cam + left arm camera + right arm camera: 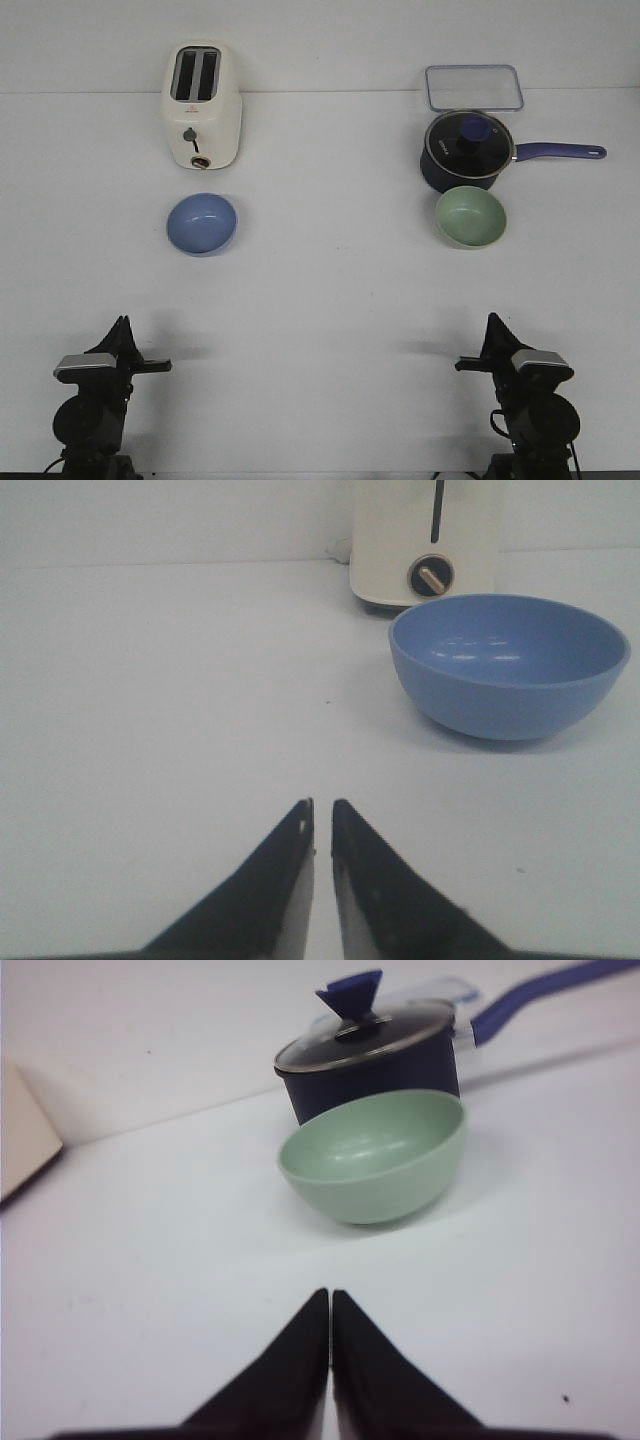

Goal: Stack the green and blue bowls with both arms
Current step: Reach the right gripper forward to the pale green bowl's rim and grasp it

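Note:
The blue bowl (202,223) sits upright on the white table at the left, in front of the toaster; it also shows in the left wrist view (510,665). The green bowl (470,216) sits at the right, against the front of the saucepan; it also shows in the right wrist view (375,1158). My left gripper (120,325) (321,805) rests low near the front edge, shut and empty, well short of the blue bowl. My right gripper (492,320) (330,1294) is likewise shut and empty, well short of the green bowl.
A cream toaster (201,105) stands behind the blue bowl. A dark navy saucepan (468,150) with a glass lid and a long blue handle stands behind the green bowl. A clear lidded container (474,87) lies at the back right.

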`<state>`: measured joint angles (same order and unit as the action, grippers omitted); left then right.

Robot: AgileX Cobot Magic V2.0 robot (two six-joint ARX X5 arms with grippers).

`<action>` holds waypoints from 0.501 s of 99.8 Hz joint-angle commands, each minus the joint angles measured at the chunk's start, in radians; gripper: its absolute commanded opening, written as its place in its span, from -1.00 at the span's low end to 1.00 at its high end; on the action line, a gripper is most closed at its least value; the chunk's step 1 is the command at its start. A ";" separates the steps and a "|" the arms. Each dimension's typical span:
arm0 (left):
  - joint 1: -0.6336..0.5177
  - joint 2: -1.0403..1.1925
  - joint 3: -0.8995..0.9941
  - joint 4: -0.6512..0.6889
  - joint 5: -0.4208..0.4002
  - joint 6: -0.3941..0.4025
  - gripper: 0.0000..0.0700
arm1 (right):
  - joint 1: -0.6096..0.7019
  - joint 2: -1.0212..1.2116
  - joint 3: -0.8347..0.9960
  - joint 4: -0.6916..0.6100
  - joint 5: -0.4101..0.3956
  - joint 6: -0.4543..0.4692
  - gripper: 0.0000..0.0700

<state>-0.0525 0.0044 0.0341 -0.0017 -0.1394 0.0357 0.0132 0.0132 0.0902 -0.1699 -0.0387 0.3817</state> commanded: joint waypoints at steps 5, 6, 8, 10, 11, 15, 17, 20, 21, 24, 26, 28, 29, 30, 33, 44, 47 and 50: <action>0.002 -0.001 -0.020 0.011 0.002 0.005 -0.96 | 0.001 0.076 0.187 -0.041 0.077 0.058 -0.99; 0.002 -0.001 -0.020 0.010 0.002 0.005 -0.96 | 0.001 0.088 0.205 -0.048 0.083 0.051 -0.99; 0.002 -0.001 -0.020 0.010 0.002 0.005 -0.96 | 0.002 0.117 0.240 -0.063 0.092 0.033 -0.98; 0.002 -0.001 -0.020 0.011 0.002 0.005 -0.96 | 0.001 0.149 0.276 -0.077 0.098 0.014 -0.96; 0.002 -0.001 -0.020 0.011 0.002 0.005 -0.96 | 0.001 0.167 0.294 -0.084 0.101 0.003 -0.95; 0.002 -0.001 -0.020 0.011 0.002 0.005 -0.96 | 0.001 0.242 0.365 -0.113 0.106 -0.040 -0.77; 0.002 -0.001 -0.020 0.011 0.002 0.005 -0.96 | 0.001 0.358 0.462 -0.158 0.119 -0.082 -0.35; 0.002 -0.001 -0.020 0.010 0.002 0.005 -0.96 | 0.001 0.409 0.501 -0.177 0.119 -0.096 -0.19; 0.002 -0.001 -0.020 0.011 0.002 0.005 -0.96 | 0.001 0.431 0.517 -0.183 0.119 -0.101 -0.13; 0.002 -0.001 -0.020 0.011 0.002 0.005 -0.96 | 0.001 0.496 0.562 -0.207 0.119 -0.115 0.01; 0.002 -0.001 -0.020 0.011 0.002 0.005 -0.96 | 0.001 0.539 0.592 -0.222 0.119 -0.122 0.08; 0.002 -0.001 -0.020 0.011 0.002 0.005 -0.96 | 0.000 0.581 0.621 -0.238 0.119 -0.129 0.12; 0.002 -0.001 -0.020 0.011 0.002 0.005 -0.96 | 0.000 0.603 0.634 -0.246 0.119 -0.132 0.15; 0.002 -0.001 -0.020 0.011 0.002 0.005 -0.96 | 0.000 0.624 0.648 -0.254 0.119 -0.137 0.17; 0.002 -0.001 -0.020 0.011 0.002 0.005 -0.96 | 0.000 0.691 0.687 -0.270 0.119 -0.151 0.24; 0.002 -0.001 -0.020 0.011 0.002 0.005 -0.96 | -0.009 0.930 0.816 -0.316 0.119 -0.182 0.26; 0.002 -0.001 -0.020 0.011 0.002 0.005 -0.96 | -0.018 0.995 0.848 -0.325 0.119 -0.186 0.26; 0.002 -0.001 -0.020 0.011 0.002 0.005 -0.96 | -0.029 1.057 0.879 -0.333 0.119 -0.190 0.26</action>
<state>-0.0525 0.0044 0.0341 -0.0017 -0.1394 0.0357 -0.0021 0.9356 0.9150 -0.4908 0.0788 0.2287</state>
